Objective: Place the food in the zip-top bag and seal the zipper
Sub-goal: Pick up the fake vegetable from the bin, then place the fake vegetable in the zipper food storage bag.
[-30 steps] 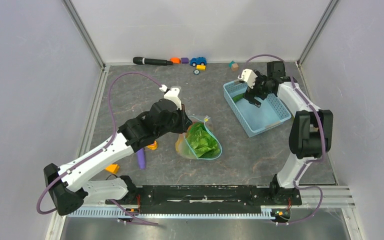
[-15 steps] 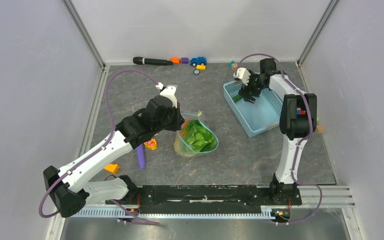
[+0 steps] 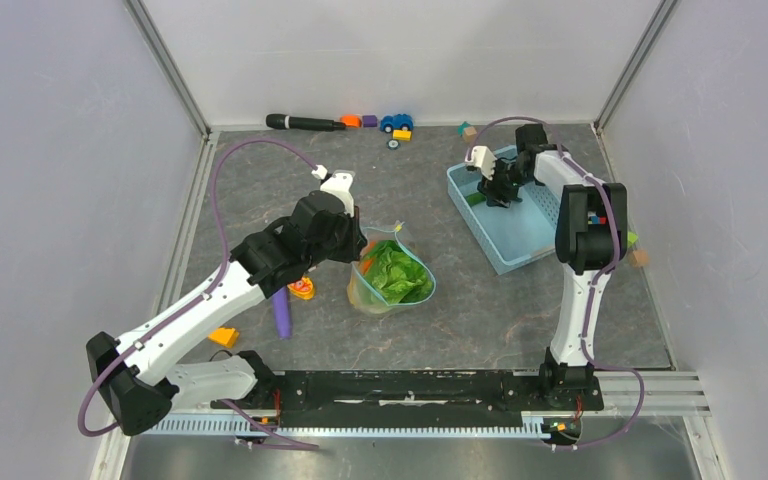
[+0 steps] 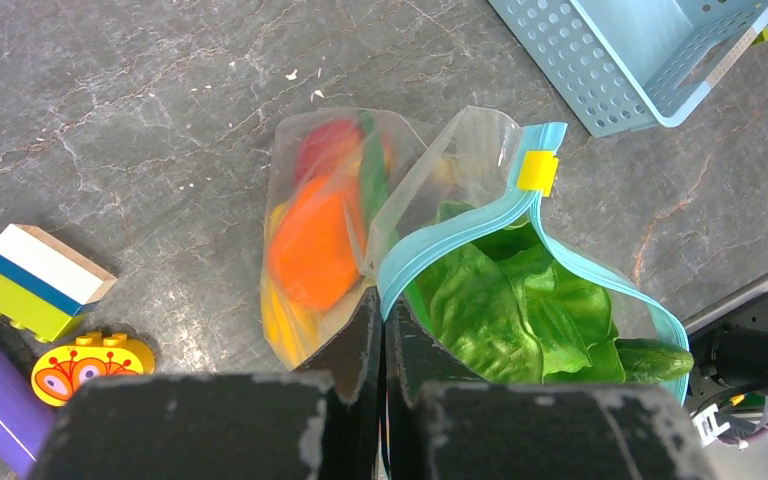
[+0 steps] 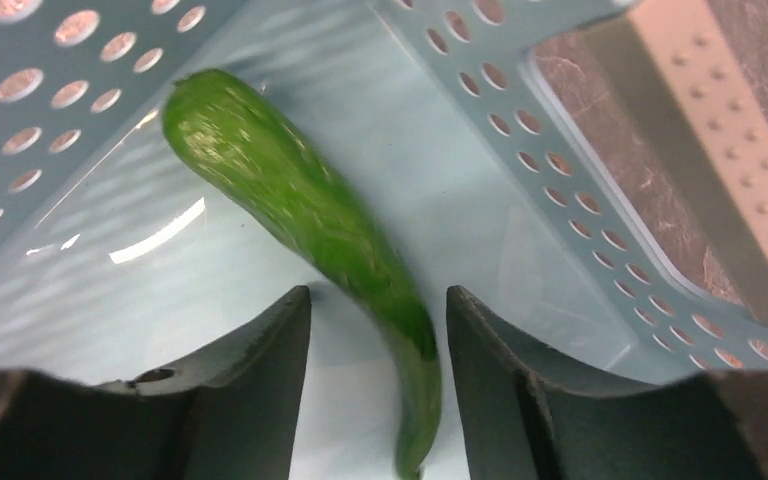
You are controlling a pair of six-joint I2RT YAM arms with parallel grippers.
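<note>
While the left pincer [image 4: 380, 330] is clamped tight on the bag [image 4: 460, 150] at its zipper [image 4: 460, 240], holding the mouth open on the table [image 3: 480, 320] over lettuce [image 4: 500, 310] and a cucumber [image 4: 310, 245], the right pincer [image 5: 378, 380] stands parted astride a pod [image 5: 300, 210] in the basket [image 5: 520, 120], gripping nothing. That pod lies slantwise and looks glossy, so closing fingers could squirt it aside. A weak pinch on the thin rim could let the mouth flop shut. The pod's near tip is cut off below, and I cannot quite tell whether either finger touches it.
</note>
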